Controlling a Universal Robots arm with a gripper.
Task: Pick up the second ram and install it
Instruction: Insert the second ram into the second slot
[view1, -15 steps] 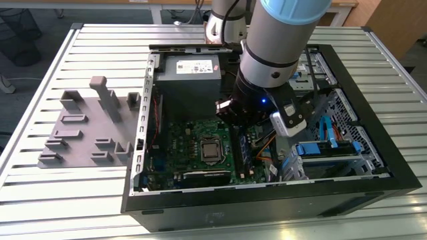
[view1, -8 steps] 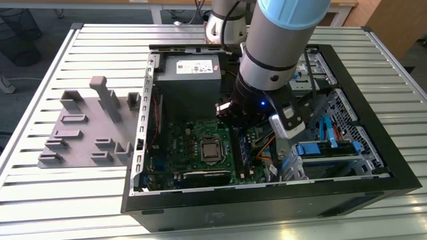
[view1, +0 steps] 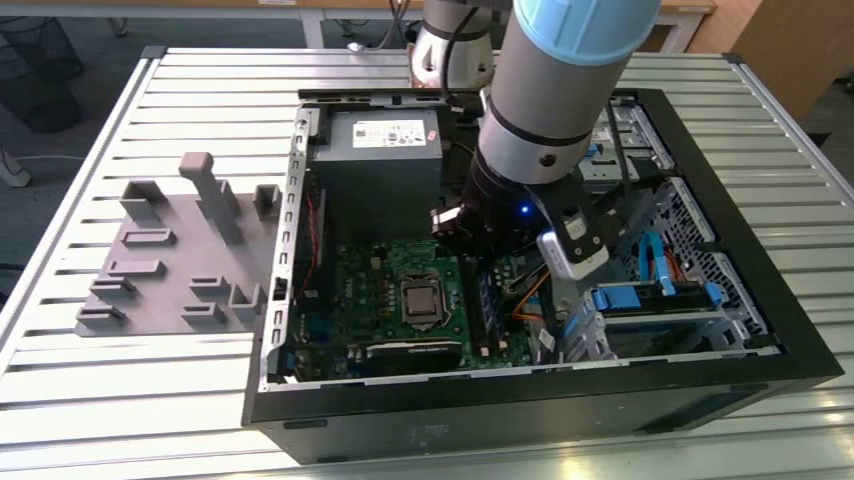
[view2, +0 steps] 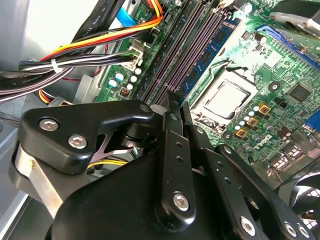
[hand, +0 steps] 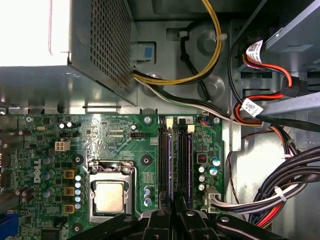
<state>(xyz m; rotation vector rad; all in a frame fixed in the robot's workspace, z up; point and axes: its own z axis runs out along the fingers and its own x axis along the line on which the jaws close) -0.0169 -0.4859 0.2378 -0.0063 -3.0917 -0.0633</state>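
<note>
Now tool (view2: 175, 107) closed above memory slots (hand: 175, 155).

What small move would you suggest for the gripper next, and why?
Probably a slight, straight descent: the gripper hangs directly over the long black memory slots, lined up with them, beside the processor socket. Seating cannot be judged from these views.

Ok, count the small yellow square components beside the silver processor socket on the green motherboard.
3, in a row beside the silver processor socket: first yellow square component, middle one, last one. More may be hidden elsewhere on the green motherboard.
</note>
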